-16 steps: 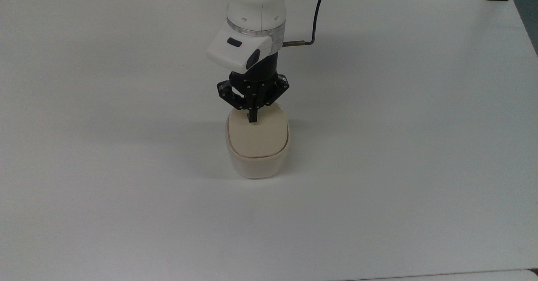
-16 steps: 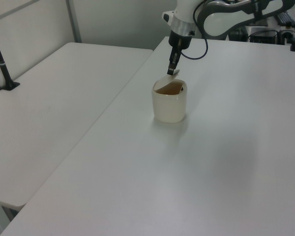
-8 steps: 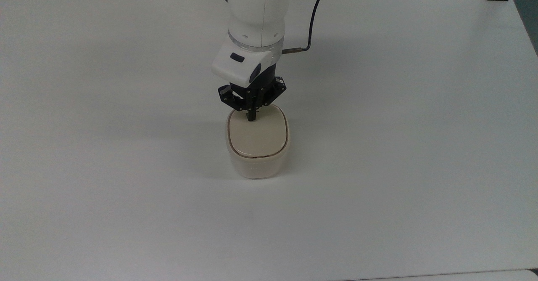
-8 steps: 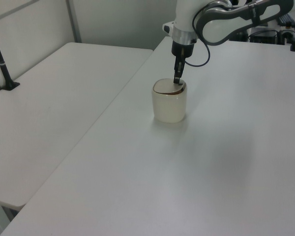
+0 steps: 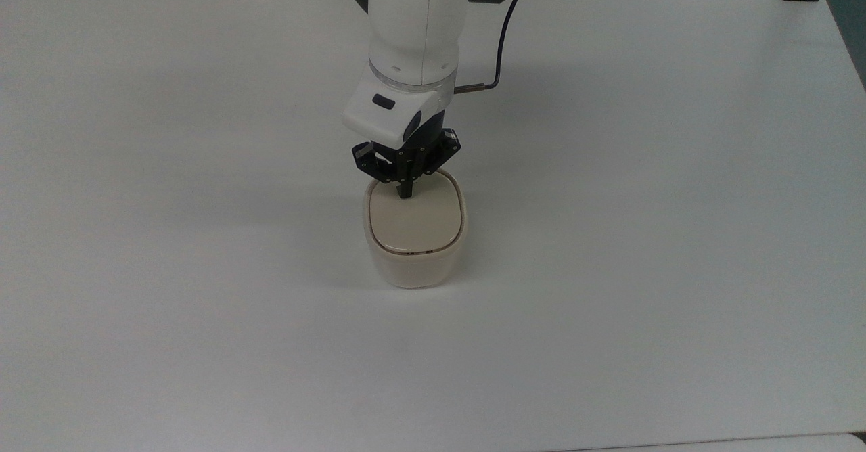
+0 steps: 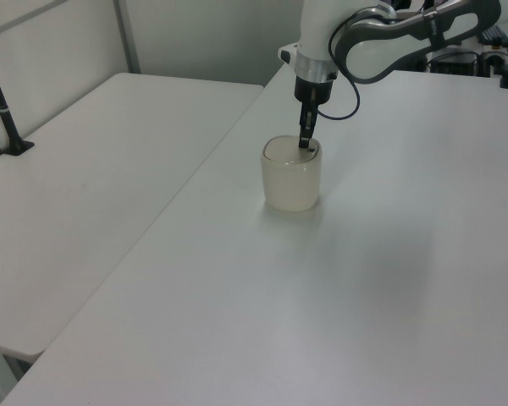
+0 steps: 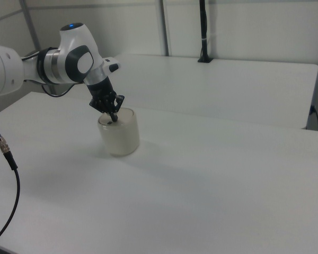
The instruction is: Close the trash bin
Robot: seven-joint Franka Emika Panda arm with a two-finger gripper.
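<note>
The cream-beige trash bin [image 5: 415,262] [image 6: 292,178] [image 7: 118,136] stands near the middle of the white table. Its flat lid [image 5: 417,218] lies level inside the rim. My gripper [image 5: 405,193] [image 6: 304,144] [image 7: 113,117] points straight down with its black fingers pressed together, the tips touching the lid near the edge closest to the arm. Nothing is held between the fingers.
The white table [image 5: 643,201] stretches wide on all sides of the bin. A black cable [image 5: 502,39] trails from the wrist. A second table [image 6: 85,186] stands beside this one, with a black post [image 6: 4,110] clamped to it. Another cable [image 7: 8,174] hangs at the right view's left.
The lid was tilted up a second ago and now lies flat on the bin. My gripper has come down with it, pushing on the lid's arm-side edge.
</note>
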